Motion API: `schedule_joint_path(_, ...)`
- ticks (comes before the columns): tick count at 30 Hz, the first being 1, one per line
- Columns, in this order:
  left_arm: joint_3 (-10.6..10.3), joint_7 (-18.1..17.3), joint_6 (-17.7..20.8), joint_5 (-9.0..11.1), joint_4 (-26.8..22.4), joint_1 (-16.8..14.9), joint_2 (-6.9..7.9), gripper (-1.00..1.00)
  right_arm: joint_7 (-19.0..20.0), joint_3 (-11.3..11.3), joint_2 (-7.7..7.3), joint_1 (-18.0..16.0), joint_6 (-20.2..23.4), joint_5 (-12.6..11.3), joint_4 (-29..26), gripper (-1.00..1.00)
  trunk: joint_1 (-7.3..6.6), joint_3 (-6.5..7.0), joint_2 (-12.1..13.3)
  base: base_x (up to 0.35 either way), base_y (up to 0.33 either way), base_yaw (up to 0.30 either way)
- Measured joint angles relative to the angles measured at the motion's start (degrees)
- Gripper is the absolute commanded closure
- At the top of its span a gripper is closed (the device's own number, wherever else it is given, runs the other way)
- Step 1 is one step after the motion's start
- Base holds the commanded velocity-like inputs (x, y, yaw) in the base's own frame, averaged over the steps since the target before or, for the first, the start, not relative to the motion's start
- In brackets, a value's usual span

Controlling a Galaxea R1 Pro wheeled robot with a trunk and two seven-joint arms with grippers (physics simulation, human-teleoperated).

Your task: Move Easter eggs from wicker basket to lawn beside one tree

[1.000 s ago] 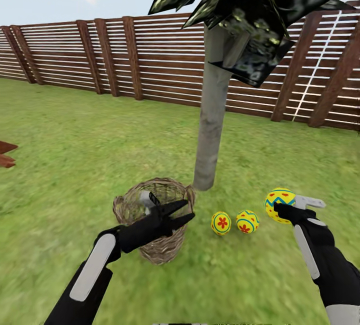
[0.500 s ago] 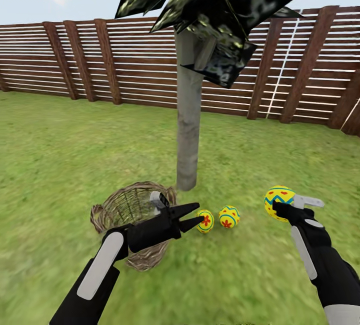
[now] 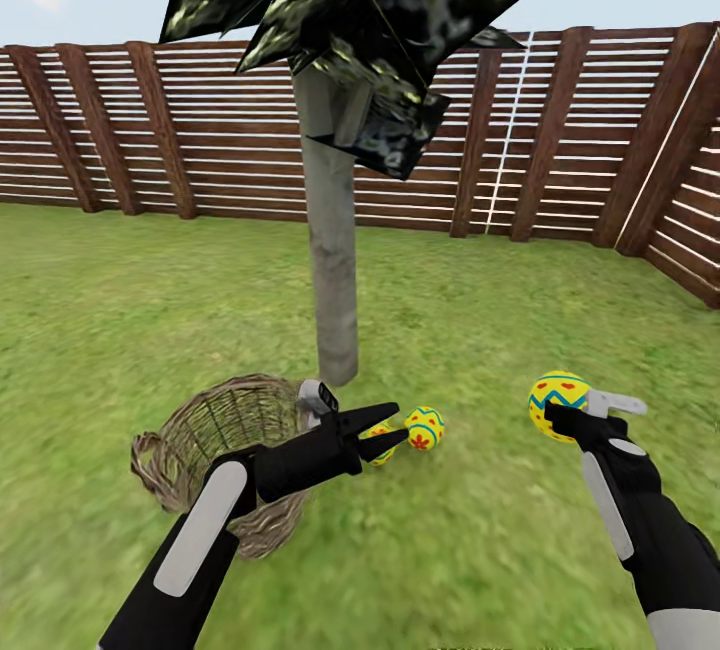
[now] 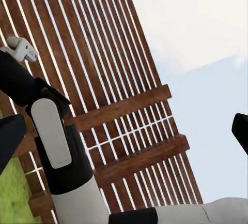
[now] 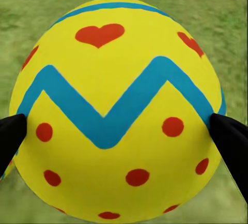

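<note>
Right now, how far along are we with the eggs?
Two eggs already lie on the lawn by the tree. The third egg is held in the right gripper, above the grass. The basket looks empty. Left: set it down beside the other two.

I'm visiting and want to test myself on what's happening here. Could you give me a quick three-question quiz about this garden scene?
1. How many Easter eggs lie on the lawn beside the tree?
2. True or false: the right gripper holds an egg.
3. The left gripper is: A) open, B) shut on the wicker basket.

Key: 1. Two. 2. True. 3. A.
</note>
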Motion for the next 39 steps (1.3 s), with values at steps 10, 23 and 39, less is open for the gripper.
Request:
schedule_joint_path(10, 0.02, 0.0, 0.06, -0.01, 0.02, 0.0, 0.08, -1.0, 0.07, 0.14, -0.09, 0.0, 0.01, -0.06, 1.39, 1.0, 0.0, 0.26, 0.0, 0.0, -0.008, -0.105)
schedule_joint_path(23, 0.02, 0.06, -0.02, -0.01, 0.02, 0.03, 0.22, -1.0, 0.01, 2.15, 0.1, -0.02, -6.32, 4.96, 2.87, 1.0, -0.02, 0.27, 0.0, 0.077, -0.293, 0.053)
schedule_joint_path(39, 0.03, 0.15, -0.1, -0.02, 0.1, 0.04, 0.28, -1.0, -0.15, 4.37, 0.12, -0.02, -6.55, 4.97, 4.31, 1.0, -0.03, 0.27, 0.0, 0.299, -0.163, 0.289)
